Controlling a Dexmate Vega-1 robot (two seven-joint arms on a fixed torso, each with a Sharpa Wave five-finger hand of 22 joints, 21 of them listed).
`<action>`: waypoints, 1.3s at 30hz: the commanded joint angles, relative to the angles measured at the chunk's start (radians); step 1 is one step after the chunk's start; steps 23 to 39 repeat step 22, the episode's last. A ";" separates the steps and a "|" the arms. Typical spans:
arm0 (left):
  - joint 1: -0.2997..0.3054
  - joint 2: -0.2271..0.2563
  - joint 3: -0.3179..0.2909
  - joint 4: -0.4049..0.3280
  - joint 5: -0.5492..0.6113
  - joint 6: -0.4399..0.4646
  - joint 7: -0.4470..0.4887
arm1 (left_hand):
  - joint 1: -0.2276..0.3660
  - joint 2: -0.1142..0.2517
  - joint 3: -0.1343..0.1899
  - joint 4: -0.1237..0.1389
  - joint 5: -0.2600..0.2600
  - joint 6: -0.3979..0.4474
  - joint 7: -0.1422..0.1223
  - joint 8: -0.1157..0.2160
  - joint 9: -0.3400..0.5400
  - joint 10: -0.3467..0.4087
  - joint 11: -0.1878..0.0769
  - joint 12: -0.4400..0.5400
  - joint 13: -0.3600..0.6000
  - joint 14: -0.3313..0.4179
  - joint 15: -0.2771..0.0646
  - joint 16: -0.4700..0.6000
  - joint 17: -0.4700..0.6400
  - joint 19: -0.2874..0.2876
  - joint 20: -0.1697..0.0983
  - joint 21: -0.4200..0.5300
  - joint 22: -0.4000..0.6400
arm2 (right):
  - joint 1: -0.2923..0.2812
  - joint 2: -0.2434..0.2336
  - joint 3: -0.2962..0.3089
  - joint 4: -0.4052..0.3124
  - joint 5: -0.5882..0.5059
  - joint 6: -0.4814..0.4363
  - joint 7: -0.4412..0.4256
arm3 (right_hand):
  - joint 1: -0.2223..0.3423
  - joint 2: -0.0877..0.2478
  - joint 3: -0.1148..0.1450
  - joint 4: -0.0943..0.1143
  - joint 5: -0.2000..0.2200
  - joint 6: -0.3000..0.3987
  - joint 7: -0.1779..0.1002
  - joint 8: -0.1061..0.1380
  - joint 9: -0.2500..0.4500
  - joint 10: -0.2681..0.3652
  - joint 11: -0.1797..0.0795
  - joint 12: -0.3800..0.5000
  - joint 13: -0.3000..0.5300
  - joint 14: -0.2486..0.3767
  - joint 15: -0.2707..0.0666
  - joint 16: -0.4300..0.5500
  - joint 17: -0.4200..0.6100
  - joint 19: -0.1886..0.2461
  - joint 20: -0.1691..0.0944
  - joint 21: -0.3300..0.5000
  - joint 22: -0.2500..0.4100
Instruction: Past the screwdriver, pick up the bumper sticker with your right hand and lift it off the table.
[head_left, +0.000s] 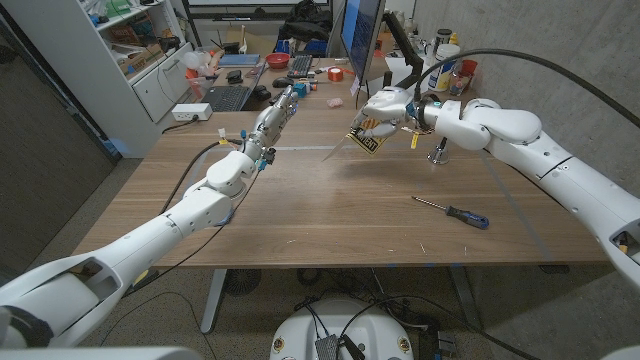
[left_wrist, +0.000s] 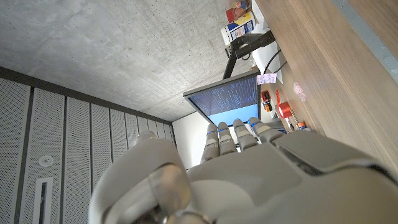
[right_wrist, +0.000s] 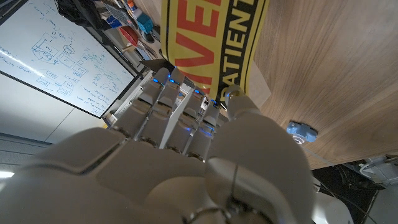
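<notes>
My right hand (head_left: 392, 104) holds the black and yellow bumper sticker (head_left: 366, 137) above the far right part of the wooden table (head_left: 330, 215), with the sticker hanging down from the fingers and clear of the surface. In the right wrist view the sticker (right_wrist: 211, 43) stretches away from my right hand (right_wrist: 186, 143), yellow letters showing on black. The screwdriver (head_left: 455, 211), blue handle and thin shaft, lies on the table nearer to me, on the right side. My left hand (head_left: 275, 115) is raised over the table's far middle, fingers extended and together, holding nothing; its palm shows in the left wrist view (left_wrist: 242, 168).
A small metal stand (head_left: 437, 152) sits on the table just under my right forearm. Beyond the far edge lie a laptop (head_left: 229, 96), a red bowl (head_left: 278, 60), red tape (head_left: 336, 73), a monitor (head_left: 362, 35) and bottles (head_left: 447, 73). Shelves (head_left: 140, 50) stand at the far left.
</notes>
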 joint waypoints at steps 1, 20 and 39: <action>-0.002 -0.011 -0.002 0.010 0.004 -0.010 -0.009 | 0.003 0.005 -0.010 -0.001 0.001 0.006 0.004 0.002 0.002 0.001 0.004 0.003 0.003 -0.004 -0.001 0.005 0.003 -0.007 -0.021 0.003 0.006 | -0.012 -0.007 0.026 -0.037 0.022 -0.012 0.024 | -0.004 0.005 0.012 -0.001 -0.005 0.007 -0.003 -0.001 0.004 0.008 -0.005 -0.007 0.004 0.012 -0.125 0.000 0.004 0.005 -0.053 -0.003 0.004; -0.020 -0.039 -0.004 0.039 0.016 -0.019 -0.035 | 0.005 0.006 -0.014 -0.001 0.002 0.008 0.002 0.002 0.002 0.002 0.003 0.003 0.003 -0.004 -0.001 0.005 0.003 -0.007 -0.021 0.003 0.006 | -0.030 -0.013 0.037 -0.053 0.023 -0.026 0.034 | -0.006 0.006 0.015 0.000 -0.006 -0.001 -0.001 -0.006 0.004 0.005 0.000 -0.017 0.004 0.018 -0.125 -0.002 0.004 0.008 -0.051 -0.006 0.004; -0.019 -0.038 -0.006 0.039 0.019 -0.020 -0.035 | 0.005 0.006 -0.014 -0.001 0.002 0.008 0.003 0.002 0.002 0.002 0.003 0.003 0.003 -0.004 -0.001 0.005 0.003 -0.008 -0.021 0.003 0.006 | -0.025 -0.009 0.034 -0.049 0.021 -0.024 0.033 | -0.006 0.005 0.015 0.000 -0.006 -0.001 0.000 -0.007 0.005 0.004 0.004 -0.018 0.004 0.018 -0.125 -0.002 0.004 0.009 -0.050 -0.006 0.004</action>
